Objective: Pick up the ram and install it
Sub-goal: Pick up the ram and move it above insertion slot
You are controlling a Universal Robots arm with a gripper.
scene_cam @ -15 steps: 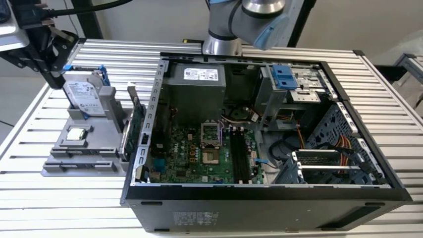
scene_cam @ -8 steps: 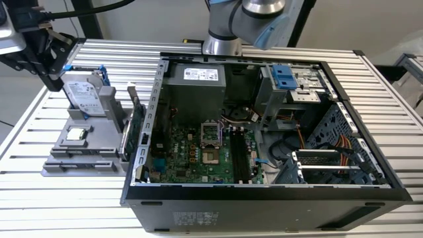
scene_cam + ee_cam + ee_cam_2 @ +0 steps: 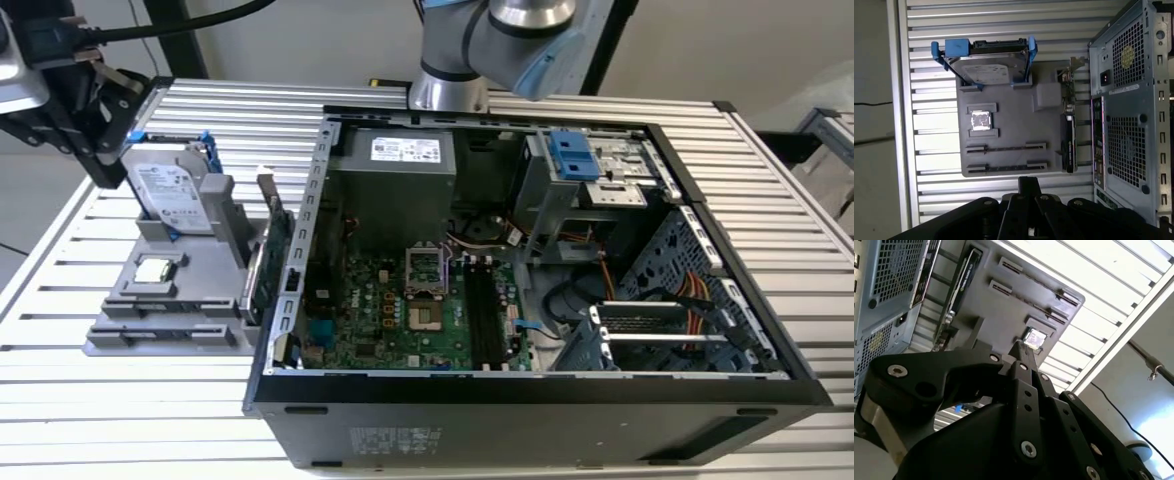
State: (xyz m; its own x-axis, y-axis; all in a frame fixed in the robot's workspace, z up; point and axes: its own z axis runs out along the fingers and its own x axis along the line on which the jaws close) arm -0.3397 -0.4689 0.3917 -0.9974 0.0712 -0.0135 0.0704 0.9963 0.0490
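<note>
the fingers (image 3: 1027,187) are closed with nothing between them. in the exterior view they hover above the bench (image 3: 134,420), at about 10 o'clock from the grey holder (image 3: 187,292). the two long grooves of the holder each hold a thin dark memory stick. the long dark bars near the middle of the open case (image 3: 534,386) i judge to be the memory slots, though i cannot be sure. so the installing step is still to come. any move toward the slots calls for clearing the case wall. the green card (image 3: 276,262) and the hard drive (image 3: 174,195) stand at 9 o'clock from the case.
</note>
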